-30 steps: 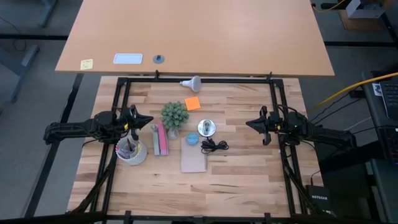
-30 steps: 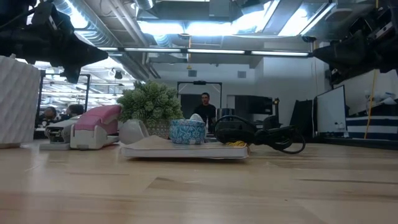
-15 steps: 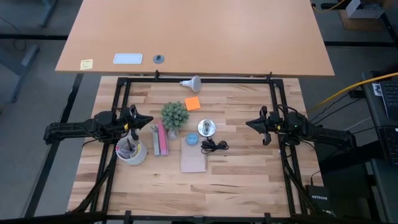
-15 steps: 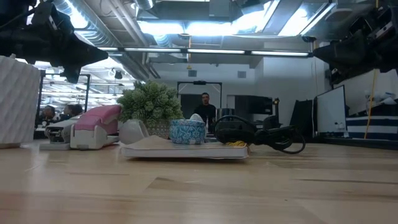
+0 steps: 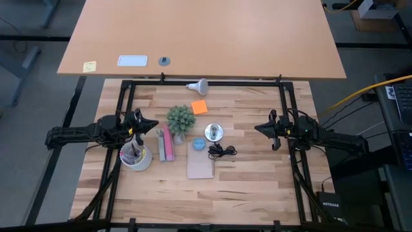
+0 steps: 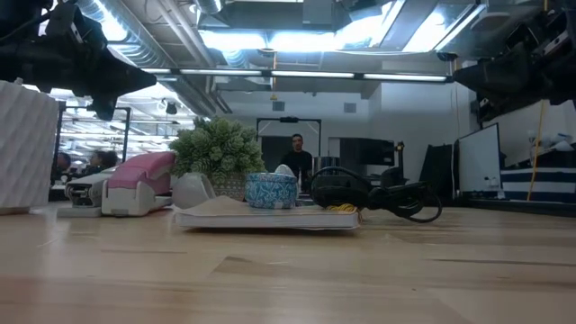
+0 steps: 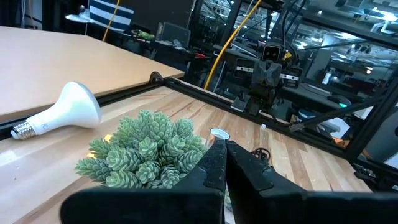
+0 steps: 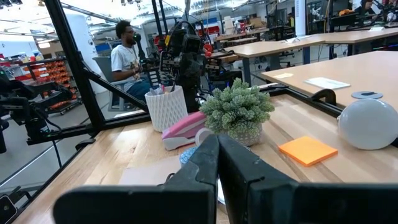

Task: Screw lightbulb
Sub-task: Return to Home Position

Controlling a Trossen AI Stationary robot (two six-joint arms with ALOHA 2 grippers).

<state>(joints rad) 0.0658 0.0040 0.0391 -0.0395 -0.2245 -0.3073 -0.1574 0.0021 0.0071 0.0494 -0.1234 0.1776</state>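
The lightbulb [image 5: 198, 85] lies on its side at the far edge of the table [image 5: 257, 187], just beside the black frame rail [image 5: 232, 82], with its screw base pointing left and its white globe to the right; nothing holds it. You have the silver socket [image 5: 214, 133] well apart from it, near the table's middle, with its black cord [image 5: 222, 152] coiled just on its near side. The orange note [image 5: 199, 107] lies between bulb and socket. Your left gripper [image 5: 154, 124] hangs over the left side of the table, just left of the potted plant [image 5: 181, 119], with the white pen cup [image 5: 136, 156] just on its near side. Its fingers [image 7: 211, 168] are pressed together and carry nothing. Your right gripper [image 5: 257, 127] hangs over the right side, pointing toward the socket, its fingers [image 8: 202, 162] likewise closed on nothing.
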